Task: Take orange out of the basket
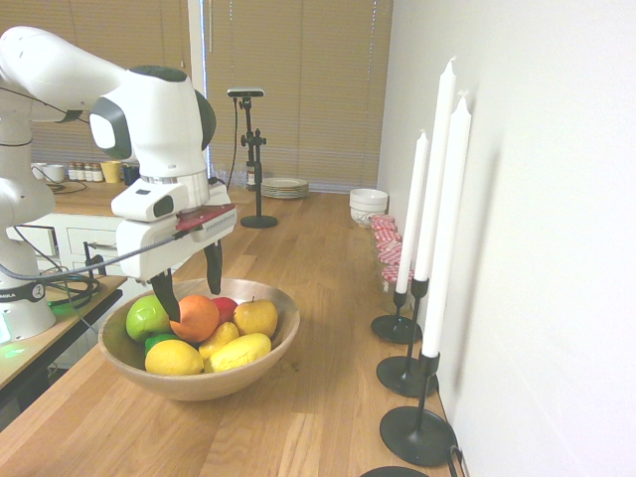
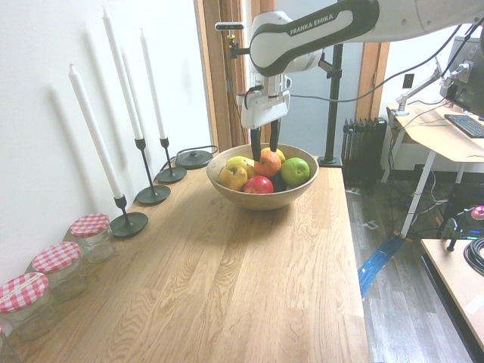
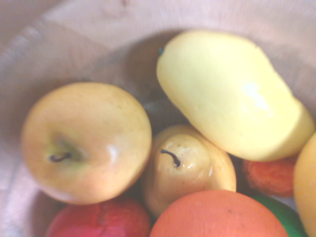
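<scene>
Fingers parted above the round, smooth, bright orange.

Bright, washed-out exterior views, soft candle shadows on the white wall; wrist view hazy, blurred, lemon glaring.

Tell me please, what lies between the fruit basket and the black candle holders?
Only bare wooden tabletop lies between basket and candle holders, in the first exterior view.
</scene>
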Robot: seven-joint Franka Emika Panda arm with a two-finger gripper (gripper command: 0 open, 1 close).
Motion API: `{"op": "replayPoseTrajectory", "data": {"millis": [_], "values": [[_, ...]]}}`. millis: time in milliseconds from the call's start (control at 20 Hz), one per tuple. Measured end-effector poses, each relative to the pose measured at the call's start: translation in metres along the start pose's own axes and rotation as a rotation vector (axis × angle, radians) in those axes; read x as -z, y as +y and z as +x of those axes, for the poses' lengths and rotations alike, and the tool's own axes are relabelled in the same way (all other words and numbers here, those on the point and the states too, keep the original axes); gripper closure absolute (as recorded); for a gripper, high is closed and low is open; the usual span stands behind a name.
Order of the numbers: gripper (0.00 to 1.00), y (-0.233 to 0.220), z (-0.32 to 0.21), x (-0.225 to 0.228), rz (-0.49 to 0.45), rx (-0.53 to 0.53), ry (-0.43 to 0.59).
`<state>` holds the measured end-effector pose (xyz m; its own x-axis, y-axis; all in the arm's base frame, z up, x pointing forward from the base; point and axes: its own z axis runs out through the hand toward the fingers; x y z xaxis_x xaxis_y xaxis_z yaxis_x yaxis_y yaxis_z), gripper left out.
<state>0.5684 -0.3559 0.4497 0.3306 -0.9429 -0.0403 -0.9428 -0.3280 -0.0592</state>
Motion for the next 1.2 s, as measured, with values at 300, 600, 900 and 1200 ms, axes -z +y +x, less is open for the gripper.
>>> {"op": "replayPoseTrajectory", "data": {"millis": [300,600,900,1200], "values": [[1.00,-0.006,0.000,-0.021,-0.016,0.013,-0.014],[1.00,-0.006,0.000,-0.021,-0.013,0.017,-0.013],[1.00,-0.005,-0.001,-0.021,-0.012,0.016,-0.015],[1.00,-0.017,-0.023,0.019,0.046,0.048,0.002]]}}
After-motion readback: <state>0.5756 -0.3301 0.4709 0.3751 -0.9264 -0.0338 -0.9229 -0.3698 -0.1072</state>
